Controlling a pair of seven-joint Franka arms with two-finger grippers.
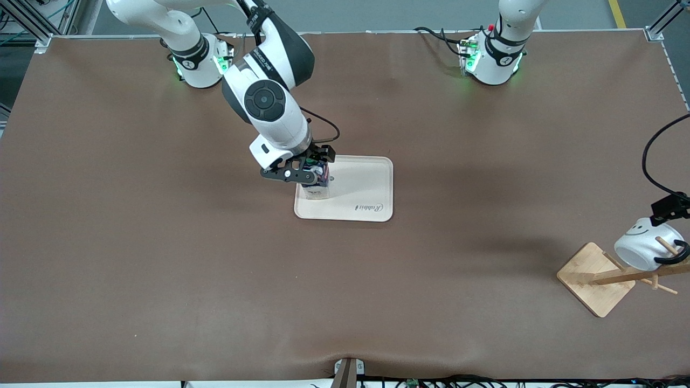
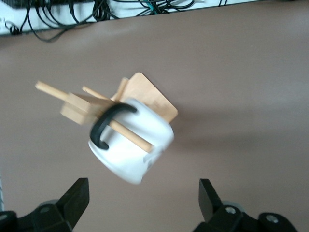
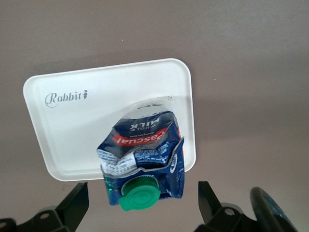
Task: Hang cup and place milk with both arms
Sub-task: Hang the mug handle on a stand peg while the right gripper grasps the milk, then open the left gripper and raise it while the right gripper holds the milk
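Note:
The milk (image 1: 316, 182), a dark blue carton with a green cap (image 3: 140, 195), stands on the white tray (image 1: 366, 188) at the tray's edge toward the right arm's end. My right gripper (image 1: 309, 171) is open just above it, its fingers apart on either side of the carton (image 3: 145, 145) without touching it. The white cup (image 1: 644, 243) hangs by its black handle on a peg of the wooden rack (image 1: 595, 277). My left gripper (image 1: 671, 207) is open and empty just above the cup (image 2: 130, 145), clear of it.
The tray (image 3: 72, 121) carries a "Rabbit" mark and lies mid-table. The rack (image 2: 145, 94) stands on a square wooden base near the left arm's end of the table, close to the table's edge. Brown table surface lies all around.

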